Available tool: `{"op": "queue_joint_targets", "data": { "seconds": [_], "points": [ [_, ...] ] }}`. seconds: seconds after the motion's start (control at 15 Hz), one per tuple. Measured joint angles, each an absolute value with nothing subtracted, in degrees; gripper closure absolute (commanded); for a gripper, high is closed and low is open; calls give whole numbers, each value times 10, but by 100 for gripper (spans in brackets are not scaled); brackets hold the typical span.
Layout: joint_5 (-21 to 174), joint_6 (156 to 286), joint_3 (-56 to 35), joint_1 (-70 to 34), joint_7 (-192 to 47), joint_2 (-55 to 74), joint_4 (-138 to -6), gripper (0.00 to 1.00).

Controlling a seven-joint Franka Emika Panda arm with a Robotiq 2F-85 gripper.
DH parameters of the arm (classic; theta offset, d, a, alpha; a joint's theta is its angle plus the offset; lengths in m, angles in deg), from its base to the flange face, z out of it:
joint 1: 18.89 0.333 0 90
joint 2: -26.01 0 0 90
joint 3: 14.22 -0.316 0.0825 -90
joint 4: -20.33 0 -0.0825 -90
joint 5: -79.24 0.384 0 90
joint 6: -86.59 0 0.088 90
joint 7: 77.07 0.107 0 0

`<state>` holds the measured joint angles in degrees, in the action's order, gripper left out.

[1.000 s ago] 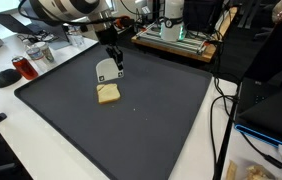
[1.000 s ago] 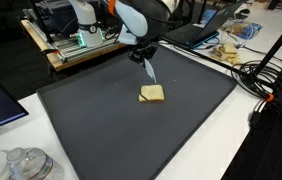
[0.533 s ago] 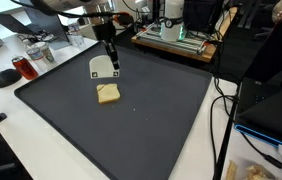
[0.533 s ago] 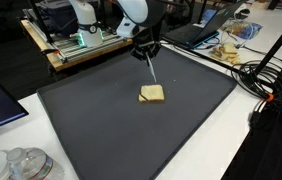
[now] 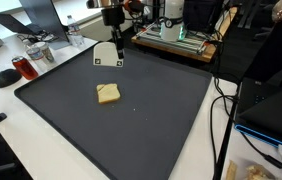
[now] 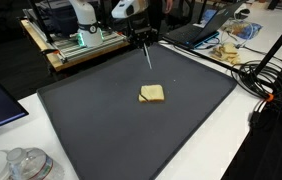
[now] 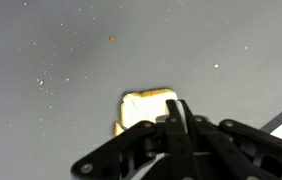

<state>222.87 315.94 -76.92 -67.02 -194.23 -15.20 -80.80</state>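
Gripping a white flat plastic spatula [image 5: 104, 58] in clenched fingers [image 5: 118, 48], blade hanging down, well clear of the large dark grey mat [image 5: 151, 130] on the white counter [image 5: 11, 135]. Hovering over the mat's far edge in both exterior views, spatula [image 6: 147, 55] edge-on as a thin strip in the second. Well apart from the pale square slice of toasted bread [image 5: 108, 93], lying flat near the mat's middle with nothing touching it. In the wrist view, catching the slice [image 7: 146, 108] just past the fingertips, lower edge hidden behind them. Looks like the tool-in-hand, off-the-slice step. Next move probably calls for coming down beside the slice, getting the blade low and near flat to the mat, and lining its edge up with one side of the bread. Too steep an angle would likely just shove it along.
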Motion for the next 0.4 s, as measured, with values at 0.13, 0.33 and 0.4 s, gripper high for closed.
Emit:
{"op": "queue_joint_targets", "data": {
  "seconds": [0.13,0.33,0.4],
  "points": [
    [2229,3139,-793,-696,-1931,-125,-847,99],
    [2229,3112,-832,-734,-1927,-94,-899,99],
    [2229,3105,-847,-748,-1927,-88,-915,99]
  ]
}}
